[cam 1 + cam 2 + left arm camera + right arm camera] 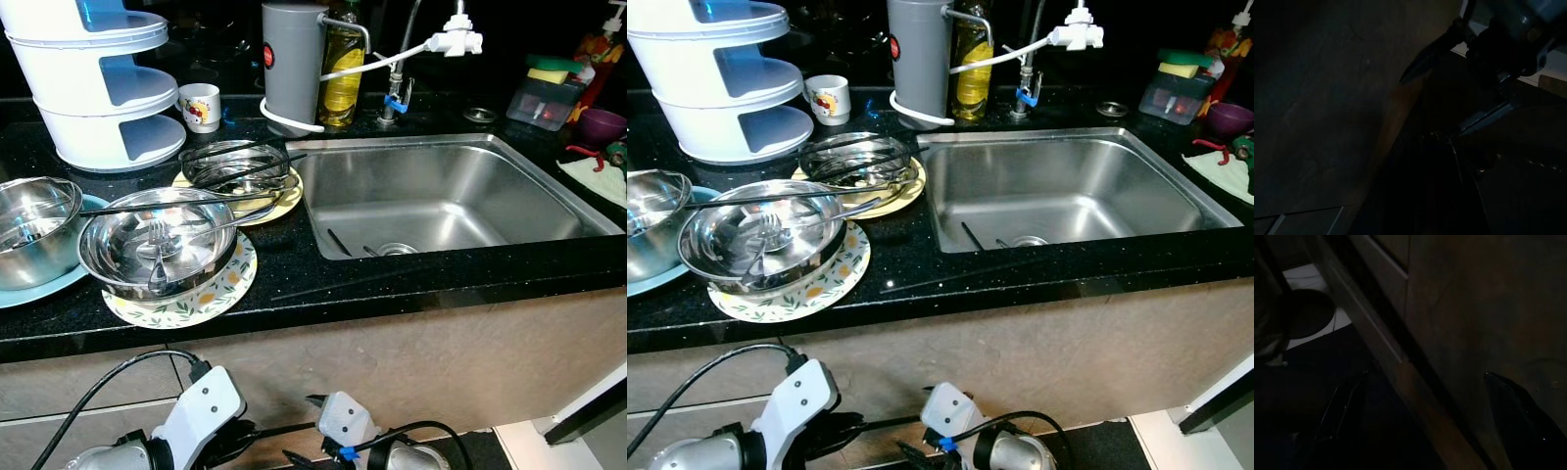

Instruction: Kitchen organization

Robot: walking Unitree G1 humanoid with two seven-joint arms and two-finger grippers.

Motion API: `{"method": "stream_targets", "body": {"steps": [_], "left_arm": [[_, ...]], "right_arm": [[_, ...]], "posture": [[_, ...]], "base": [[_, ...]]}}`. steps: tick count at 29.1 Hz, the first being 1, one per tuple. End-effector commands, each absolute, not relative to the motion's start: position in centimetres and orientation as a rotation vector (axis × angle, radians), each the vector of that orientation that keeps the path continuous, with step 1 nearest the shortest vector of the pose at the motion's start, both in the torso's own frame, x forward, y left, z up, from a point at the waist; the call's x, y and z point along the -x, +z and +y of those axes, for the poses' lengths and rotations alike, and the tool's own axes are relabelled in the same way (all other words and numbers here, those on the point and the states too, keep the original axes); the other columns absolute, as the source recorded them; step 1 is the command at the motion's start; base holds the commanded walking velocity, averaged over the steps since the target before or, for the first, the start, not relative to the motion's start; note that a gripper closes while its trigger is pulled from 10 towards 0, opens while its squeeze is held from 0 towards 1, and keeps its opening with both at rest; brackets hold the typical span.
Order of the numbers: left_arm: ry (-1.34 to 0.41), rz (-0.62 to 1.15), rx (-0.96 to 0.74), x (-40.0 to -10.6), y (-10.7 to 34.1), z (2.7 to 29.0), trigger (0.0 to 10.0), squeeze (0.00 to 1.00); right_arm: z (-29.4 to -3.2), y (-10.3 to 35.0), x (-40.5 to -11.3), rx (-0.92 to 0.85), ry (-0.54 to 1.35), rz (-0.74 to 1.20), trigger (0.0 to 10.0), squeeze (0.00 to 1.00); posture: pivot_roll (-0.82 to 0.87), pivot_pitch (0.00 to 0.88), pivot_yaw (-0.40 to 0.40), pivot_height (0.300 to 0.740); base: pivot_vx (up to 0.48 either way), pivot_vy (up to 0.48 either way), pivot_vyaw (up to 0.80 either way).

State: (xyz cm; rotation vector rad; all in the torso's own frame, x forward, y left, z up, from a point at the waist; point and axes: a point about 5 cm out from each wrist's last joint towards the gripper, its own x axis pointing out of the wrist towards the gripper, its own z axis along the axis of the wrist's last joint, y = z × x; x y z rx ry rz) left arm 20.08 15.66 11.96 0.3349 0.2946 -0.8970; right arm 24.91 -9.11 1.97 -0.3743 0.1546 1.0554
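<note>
On the black counter (294,279), a steel bowl (157,240) holding a fork sits on a floral plate (211,294). Behind it a smaller steel bowl (235,162) rests on a yellow plate (284,201), with black chopsticks laid across both bowls. A larger steel bowl (34,225) stands on a blue plate (49,284) at the far left. The steel sink (441,196) holds a chopstick near its drain. Both arms hang low in front of the cabinet: my left gripper (257,433) points right, and my right gripper (1425,374) is open with the cabinet front and some floor beyond its fingers.
A white tiered rack (98,88) and a small mug (200,106) stand at the back left. A grey canister (292,64), an oil bottle (343,69) and the faucet (397,88) line the back. A sponge box (549,98) and a purple bowl (602,124) sit at the right.
</note>
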Motion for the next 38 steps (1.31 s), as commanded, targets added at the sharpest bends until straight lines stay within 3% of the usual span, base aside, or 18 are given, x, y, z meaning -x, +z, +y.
{"method": "stream_targets", "body": {"steps": [1,3,4,5,6,28,29,31,32,38], "left_arm": [[-0.906,0.29,-0.322,-20.04,11.85,15.51,0.0,0.0],[-0.906,0.289,-0.322,-20.06,11.86,15.51,0.0,0.0],[-0.907,0.289,-0.321,-20.07,11.86,15.51,0.0,0.0],[-0.906,0.288,-0.319,-20.07,11.85,15.5,0.0,0.0],[-0.906,0.289,-0.316,-20.06,11.84,15.5,0.0,0.0],[-0.867,0.32,-0.303,-20.25,11.46,15.92,0.0,0.0],[-0.86,0.312,-0.305,-20.43,11.48,15.93,3.4,1.0],[-0.858,0.31,-0.304,-20.49,11.49,15.93,3.4,1.0],[-0.859,0.309,-0.298,-20.56,11.49,15.89,10.0,1.0],[-0.864,0.308,-0.3,-20.62,11.36,15.85,10.0,1.0]], "right_arm": [[-9.07,1.38,-24.77,0.381,1.05,0.198,10.0,0.0],[-9.08,1.37,-24.89,0.371,1.041,0.205,10.0,0.0],[-9.1,1.39,-24.92,0.367,1.041,0.206,9.3,0.0],[-9.13,1.41,-24.95,0.364,1.041,0.206,2.6,0.0],[-9.15,1.38,-24.96,0.356,1.042,0.212,0.0,0.0],[-9.2,1.36,-25.0,0.333,1.046,0.223,0.0,0.0],[-9.24,1.4,-25.0,0.338,1.043,0.216,0.0,0.0],[-9.25,1.41,-25.0,0.341,1.043,0.213,0.0,0.0],[-9.27,1.45,-25.01,0.34,1.042,0.211,0.0,0.0],[-9.57,1.44,-24.93,0.343,1.041,0.209,0.0,0.0]], "posture": [[-0.04,0.146,-0.036,0.74],[-0.04,0.146,-0.036,0.74],[-0.04,0.143,-0.034,0.74],[-0.04,0.142,-0.033,0.74],[-0.04,0.142,-0.033,0.74],[-0.04,0.138,-0.031,0.74],[-0.04,0.137,-0.03,0.74],[-0.04,0.137,-0.03,0.74],[-0.04,0.137,-0.03,0.74],[-0.05,0.128,-0.028,0.74]], "base": [[0.0,0.0,0.0],[0.0,0.0,0.0],[0.0,0.0,0.0],[0.0,0.0,0.0],[0.0,0.0,0.0],[0.0,0.0,0.0],[0.0,0.0,0.0],[0.0,0.0,0.0],[0.0,0.0,0.0],[0.0,0.0,0.0]]}}
